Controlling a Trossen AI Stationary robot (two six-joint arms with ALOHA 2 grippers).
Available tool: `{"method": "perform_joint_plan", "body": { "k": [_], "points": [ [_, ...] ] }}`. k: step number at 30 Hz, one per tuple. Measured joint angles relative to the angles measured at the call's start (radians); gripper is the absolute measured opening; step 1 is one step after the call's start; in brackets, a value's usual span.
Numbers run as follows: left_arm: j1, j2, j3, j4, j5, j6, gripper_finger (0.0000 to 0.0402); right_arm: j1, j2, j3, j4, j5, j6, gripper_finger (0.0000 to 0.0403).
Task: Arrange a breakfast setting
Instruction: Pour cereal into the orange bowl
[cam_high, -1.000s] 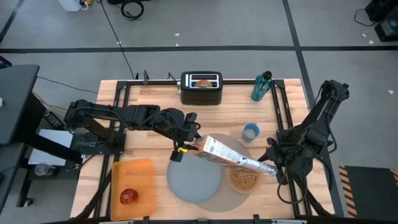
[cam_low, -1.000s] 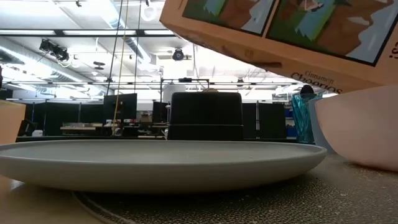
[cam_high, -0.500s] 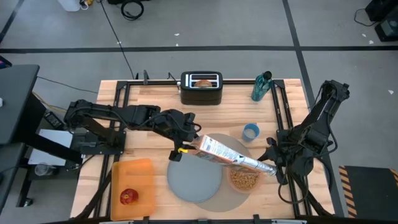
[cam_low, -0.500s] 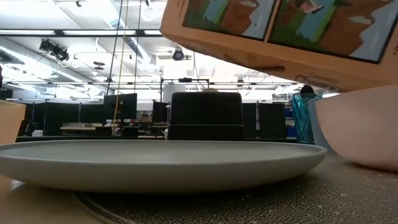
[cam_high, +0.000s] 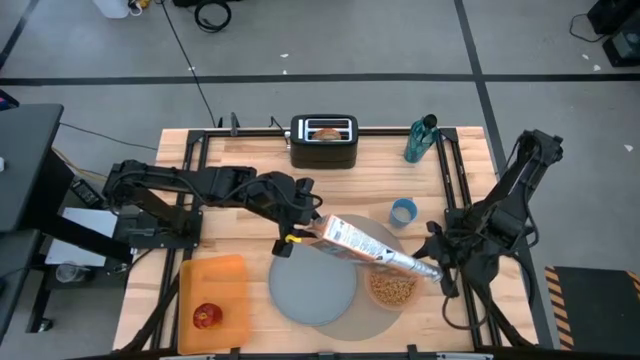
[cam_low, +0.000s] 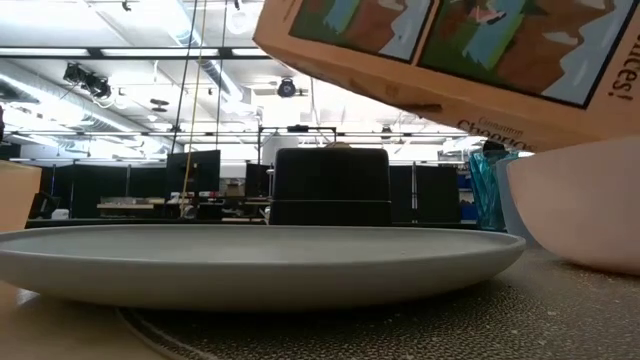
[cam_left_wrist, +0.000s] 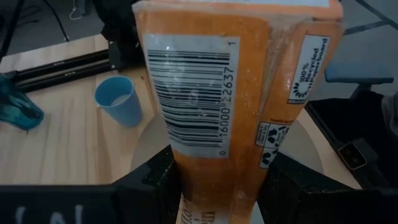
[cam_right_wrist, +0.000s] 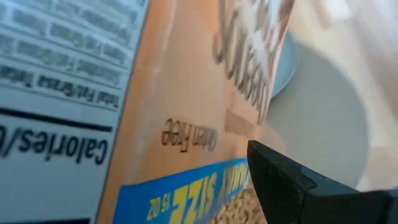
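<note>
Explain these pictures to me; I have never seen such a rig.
Two dark robot arms work at a wooden table. One camera looks straight down, one sits at table-top height, and one rides on each wrist.

On the table lie a round grey mat carrying a blue-grey plate and a bowl with cereal in it. There are also an orange board with a red apple, a black toaster holding a bagel half, a blue cup and a teal bottle.

The left gripper grips the bottom end of a cereal box, its fingers clamped on it. The right gripper is at the box's top end, tilted over the bowl.
</note>
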Motion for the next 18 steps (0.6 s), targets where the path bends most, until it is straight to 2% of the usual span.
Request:
{"method": "perform_joint_plan", "body": {
  "k": [3, 7, 11, 15, 18],
  "points": [
    [0.0, 0.0, 0.0, -0.004, 0.001, 0.0, 0.0171, -0.021, 0.014, 0.012, -0.035, -0.063, 0.003, 0.0189],
    [0.0, 0.0, 0.001, -0.002, 0.0, -0.004, 0.0171, 0.003, -0.002, 0.036, -0.021, 0.007, -0.035, 0.0182],
    [-0.005, 0.0, 0.0, -0.013, -0.001, -0.012, 0.0171, -0.022, 0.003, 0.019, -0.04, -0.06, -0.012, 0.0174],
    [-0.005, 0.0, 0.0, -0.002, -0.001, -0.019, 0.0171, -0.013, -0.012, 0.031, -0.03, -0.026, -0.022, 0.0169],
    [-0.005, 0.001, 0.0, -0.005, 0.003, -0.019, 0.0171, -0.026, -0.002, 0.025, -0.04, -0.091, -0.019, 0.0168]
  ]
}}
